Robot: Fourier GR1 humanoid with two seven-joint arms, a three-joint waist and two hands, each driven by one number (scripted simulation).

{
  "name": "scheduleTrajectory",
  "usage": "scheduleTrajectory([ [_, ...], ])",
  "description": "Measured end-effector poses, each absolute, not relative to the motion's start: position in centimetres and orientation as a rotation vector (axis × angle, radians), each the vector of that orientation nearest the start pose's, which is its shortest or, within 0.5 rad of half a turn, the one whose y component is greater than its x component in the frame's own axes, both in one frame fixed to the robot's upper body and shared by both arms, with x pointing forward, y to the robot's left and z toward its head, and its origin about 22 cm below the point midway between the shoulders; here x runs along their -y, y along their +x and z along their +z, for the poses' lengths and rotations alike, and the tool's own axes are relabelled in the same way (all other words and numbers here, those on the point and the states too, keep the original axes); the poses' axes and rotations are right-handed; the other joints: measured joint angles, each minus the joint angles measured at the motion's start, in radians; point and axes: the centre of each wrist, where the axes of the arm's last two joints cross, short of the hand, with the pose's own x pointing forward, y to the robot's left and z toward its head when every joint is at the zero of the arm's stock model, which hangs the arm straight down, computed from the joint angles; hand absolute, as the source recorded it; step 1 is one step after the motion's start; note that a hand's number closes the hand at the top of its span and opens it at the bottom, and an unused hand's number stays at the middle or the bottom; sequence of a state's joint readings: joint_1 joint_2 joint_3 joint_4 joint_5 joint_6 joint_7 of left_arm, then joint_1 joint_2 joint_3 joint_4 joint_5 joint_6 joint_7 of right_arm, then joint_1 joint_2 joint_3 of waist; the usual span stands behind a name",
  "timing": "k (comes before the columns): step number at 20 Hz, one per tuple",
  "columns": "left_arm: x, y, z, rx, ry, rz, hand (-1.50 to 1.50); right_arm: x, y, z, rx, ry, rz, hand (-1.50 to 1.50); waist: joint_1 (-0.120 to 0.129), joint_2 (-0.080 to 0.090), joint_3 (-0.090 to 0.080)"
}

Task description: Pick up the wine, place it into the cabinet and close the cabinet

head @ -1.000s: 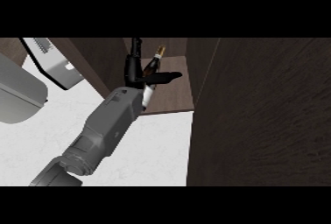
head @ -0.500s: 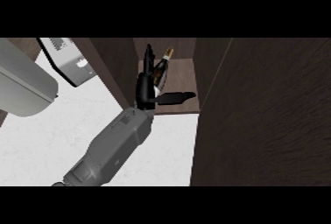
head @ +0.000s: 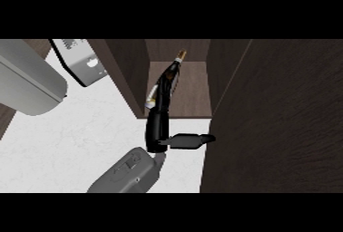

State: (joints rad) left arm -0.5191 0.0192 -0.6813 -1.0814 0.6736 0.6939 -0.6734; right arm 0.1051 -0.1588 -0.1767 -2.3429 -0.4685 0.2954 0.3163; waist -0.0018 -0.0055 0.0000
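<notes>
Drawn back, robot hand [head: 158, 129] has released wine [head: 166, 84] inside cabinet [head: 191, 97].

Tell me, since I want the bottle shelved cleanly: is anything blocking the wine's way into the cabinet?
Nothing visible blocks it. The wine bottle, released by the hand, already rests on the cabinet shelf, between the cabinet's side wall and its open door. The shelf's bare wood shows nothing else.
</notes>
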Motion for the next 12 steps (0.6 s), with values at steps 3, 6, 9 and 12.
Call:
scheduleTrajectory([
  [3,-5.7,26.1,-0.5,1.909,-0.182,0.112,-1.5,28.0,15.9,16.5,1.961,0.286,0.216,-1.5,0.005,0.0,0.0],
  [6,-6.9,23.7,-0.6,1.906,-0.197,0.115,1.5,28.3,15.9,16.7,1.965,0.266,0.212,-1.5,0.004,0.001,0.0],
  [9,-8.6,21.2,-0.4,1.903,-0.193,0.109,1.5,28.7,15.5,16.5,1.963,0.249,0.225,-1.5,0.005,0.0,0.0],
  [12,-10.3,19.1,0.2,1.896,-0.19,0.104,1.5,29.2,15.7,16.7,1.957,0.226,0.26,-1.5,0.006,0.001,0.0],
])
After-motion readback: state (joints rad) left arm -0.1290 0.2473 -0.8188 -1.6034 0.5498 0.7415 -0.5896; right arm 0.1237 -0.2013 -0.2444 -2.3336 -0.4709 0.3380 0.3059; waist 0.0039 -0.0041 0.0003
